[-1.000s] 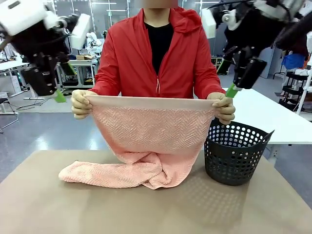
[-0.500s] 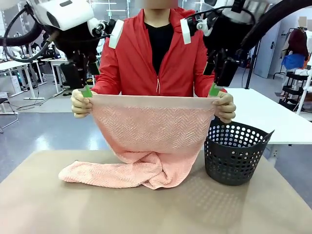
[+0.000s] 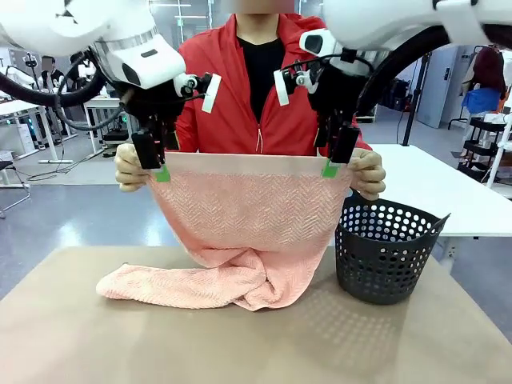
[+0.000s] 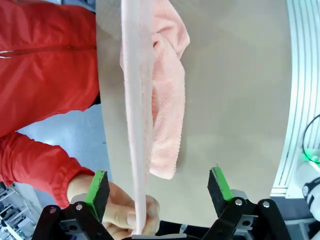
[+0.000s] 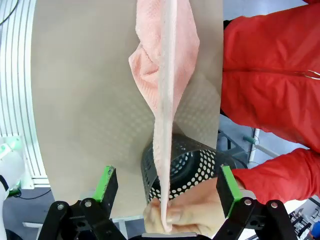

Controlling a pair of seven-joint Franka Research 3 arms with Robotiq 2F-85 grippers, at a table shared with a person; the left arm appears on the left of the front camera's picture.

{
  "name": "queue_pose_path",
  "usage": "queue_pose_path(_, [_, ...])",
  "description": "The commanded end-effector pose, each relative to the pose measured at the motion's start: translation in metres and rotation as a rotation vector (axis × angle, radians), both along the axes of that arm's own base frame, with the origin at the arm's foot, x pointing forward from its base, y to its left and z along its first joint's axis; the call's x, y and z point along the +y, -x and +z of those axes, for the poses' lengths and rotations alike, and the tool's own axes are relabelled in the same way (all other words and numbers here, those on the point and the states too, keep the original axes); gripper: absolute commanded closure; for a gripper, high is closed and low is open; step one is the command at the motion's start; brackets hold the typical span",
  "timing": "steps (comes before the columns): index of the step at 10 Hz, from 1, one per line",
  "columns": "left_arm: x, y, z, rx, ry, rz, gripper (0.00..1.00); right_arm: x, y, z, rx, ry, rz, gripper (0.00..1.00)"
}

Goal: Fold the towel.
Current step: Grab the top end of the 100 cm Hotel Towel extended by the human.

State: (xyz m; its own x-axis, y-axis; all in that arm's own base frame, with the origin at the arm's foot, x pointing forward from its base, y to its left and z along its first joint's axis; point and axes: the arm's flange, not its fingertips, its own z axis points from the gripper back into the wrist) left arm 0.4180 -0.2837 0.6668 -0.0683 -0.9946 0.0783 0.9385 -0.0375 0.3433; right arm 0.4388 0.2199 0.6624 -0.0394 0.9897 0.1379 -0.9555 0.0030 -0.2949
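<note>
A person in a red jacket (image 3: 232, 96) stands at the far edge of the table (image 3: 240, 344) and holds the towel (image 3: 248, 216) up by its plain band, stretched flat between both hands. The towel's upper part hangs as a sheet above the far edge. Its lower end lies bunched on the table, near the far edge, and trails toward the left edge.

The left claw (image 3: 158, 170) hangs at the towel's top corner on the robot's left, just beside the person's hand (image 3: 130, 168). In the left wrist view its fingers stand wide apart, with the band running edge-on between them and the hand gripping it near one pad; neither pad touches the cloth and the claw holds nothing.

The right claw (image 3: 332, 164) hangs at the other top corner, beside the person's other hand (image 3: 370, 172). The right wrist view shows it spread wide too, straddling the band without contact, and empty.

A dark perforated basket (image 3: 384, 256) stands upright near the table's right edge, just beside the hanging towel.
</note>
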Motion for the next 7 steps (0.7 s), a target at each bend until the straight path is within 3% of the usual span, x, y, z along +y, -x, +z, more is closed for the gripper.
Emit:
queue_pose_path(1, [-0.007,-0.013,-0.003,-0.016,0.002,0.028,0.00,0.006,-0.010,-0.008,0.005,0.010,-0.013,0.00])
queue_pose_path(4, [-0.007,-0.029,-0.022,0.027,-0.008,0.053,0.00,0.010,-0.020,-0.032,0.032,0.010,-0.043,0.00])
queue_pose_path(5, [-0.005,-0.032,-0.028,0.041,-0.004,0.057,0.08,0.010,-0.022,-0.038,0.039,0.006,-0.044,0.00])
queue_pose_path(6, [-0.004,-0.035,-0.034,0.054,-0.007,0.071,0.59,0.010,-0.023,-0.042,0.042,0.011,-0.047,0.00])
queue_pose_path(7, [-0.002,-0.037,-0.037,0.065,0.012,0.066,0.67,0.008,-0.024,-0.044,0.039,0.011,-0.050,0.52])
